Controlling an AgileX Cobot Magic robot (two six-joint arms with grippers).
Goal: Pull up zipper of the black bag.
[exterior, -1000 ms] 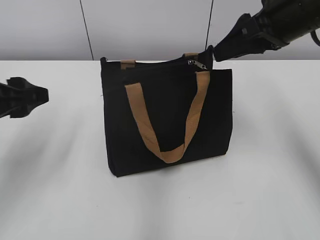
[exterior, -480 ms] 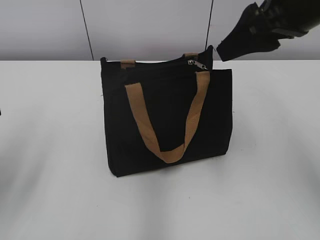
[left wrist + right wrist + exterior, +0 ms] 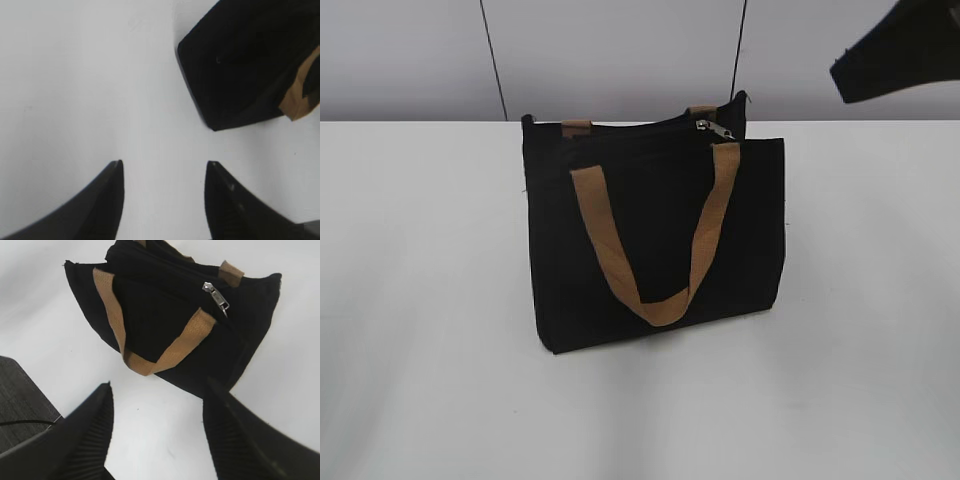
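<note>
black bag (image 3: 655, 235): stands upright on the worktop (image 3: 420, 380) towards its far edge, about midway between the left and right edges; its top edge, with the zip track, runs left to right along that far edge

zipper (image 3: 712, 128): a small silver slider with a hanging tab, at the right end of the top edge, just above the right leg of the tan handle (image 3: 655, 300) (the right wrist view shows it plainly against the black cloth)

right gripper (image 3: 157, 437): jaws apart, holding nothing; raised above the worktop's far right corner; the bag lies ahead of and below the jaws, well apart from them

left gripper (image 3: 162, 197): jaws apart, holding nothing; over bare worktop near the bag's left end; out of the exterior view

nearer arm: the right, in my judgement, since the slider sits at the bag's right end

coming move: any pull must follow the track's long axis, from the right end leftwards; the right jaws would have to drop to the tab first

bracing: the left jaws could steady the bag's left end
</note>
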